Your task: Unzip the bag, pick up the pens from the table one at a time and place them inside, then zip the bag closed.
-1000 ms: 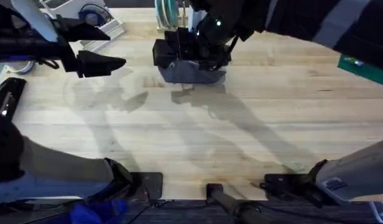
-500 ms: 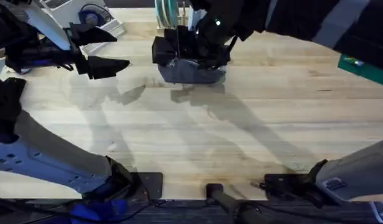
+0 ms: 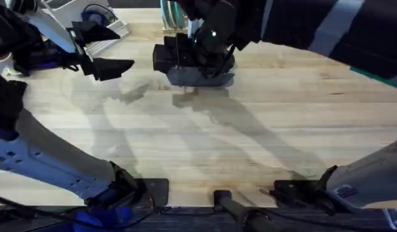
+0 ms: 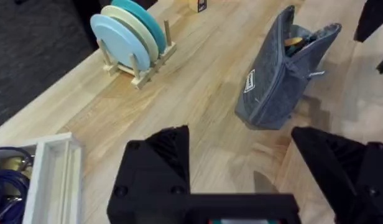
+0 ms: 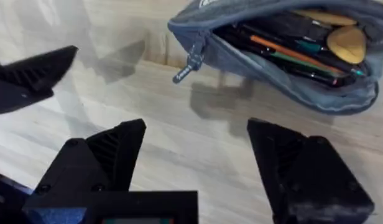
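The blue-grey bag [image 3: 208, 78] lies at the far middle of the table [image 3: 250, 142] with its zipper open. Several pens [image 5: 291, 53] lie inside it, and its zipper pull [image 5: 188, 65] hangs at one end. My right gripper [image 5: 198, 162] hovers open well above the table beside the bag's open mouth, holding nothing; in the overhead view the right gripper [image 3: 184, 60] covers part of the bag. My left gripper [image 3: 111, 49] is open and empty, off to the bag's left. The left wrist view shows the bag [image 4: 285, 74] beyond the left gripper [image 4: 241, 168].
A wooden rack with blue plates [image 4: 132, 37] stands behind the bag, near the far edge [image 3: 173, 14]. A white tray [image 4: 48, 168] holding a blue cable sits at the far left [image 3: 89, 19]. The near half of the table is bare wood.
The left arm has swung so its gripper sits slightly farther right and back. The right gripper has edged a little left over the bag. Both stay open.
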{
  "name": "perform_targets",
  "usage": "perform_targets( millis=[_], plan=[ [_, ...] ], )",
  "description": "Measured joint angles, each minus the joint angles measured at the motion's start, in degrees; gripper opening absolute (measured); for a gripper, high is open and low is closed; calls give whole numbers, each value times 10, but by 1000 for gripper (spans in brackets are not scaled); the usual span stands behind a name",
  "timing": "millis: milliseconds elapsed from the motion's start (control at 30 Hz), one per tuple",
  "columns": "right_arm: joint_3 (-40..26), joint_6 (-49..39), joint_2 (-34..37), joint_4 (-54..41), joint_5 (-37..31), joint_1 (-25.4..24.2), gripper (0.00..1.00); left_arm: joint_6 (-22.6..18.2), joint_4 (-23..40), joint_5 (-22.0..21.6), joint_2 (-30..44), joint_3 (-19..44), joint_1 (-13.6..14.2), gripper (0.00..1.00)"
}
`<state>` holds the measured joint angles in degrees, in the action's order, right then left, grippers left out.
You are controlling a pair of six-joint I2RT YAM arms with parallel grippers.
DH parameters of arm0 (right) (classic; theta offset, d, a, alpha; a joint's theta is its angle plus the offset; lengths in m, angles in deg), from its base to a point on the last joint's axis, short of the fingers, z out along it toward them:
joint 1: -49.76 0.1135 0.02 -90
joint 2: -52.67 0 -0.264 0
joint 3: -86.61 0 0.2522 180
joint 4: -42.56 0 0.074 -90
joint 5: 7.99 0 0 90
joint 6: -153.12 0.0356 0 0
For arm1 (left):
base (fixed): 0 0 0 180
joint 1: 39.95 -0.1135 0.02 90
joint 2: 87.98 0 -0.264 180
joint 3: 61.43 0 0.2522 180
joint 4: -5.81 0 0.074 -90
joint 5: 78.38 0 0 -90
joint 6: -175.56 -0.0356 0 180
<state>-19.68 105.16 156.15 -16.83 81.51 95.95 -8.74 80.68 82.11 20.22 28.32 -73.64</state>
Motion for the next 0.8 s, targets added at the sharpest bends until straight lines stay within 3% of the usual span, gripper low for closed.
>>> perform_targets(
  millis=[800],
  plan=[
    [-9,5,61,57,-4,0,995,0,-11,7,25,0,0,993]
  ],
)
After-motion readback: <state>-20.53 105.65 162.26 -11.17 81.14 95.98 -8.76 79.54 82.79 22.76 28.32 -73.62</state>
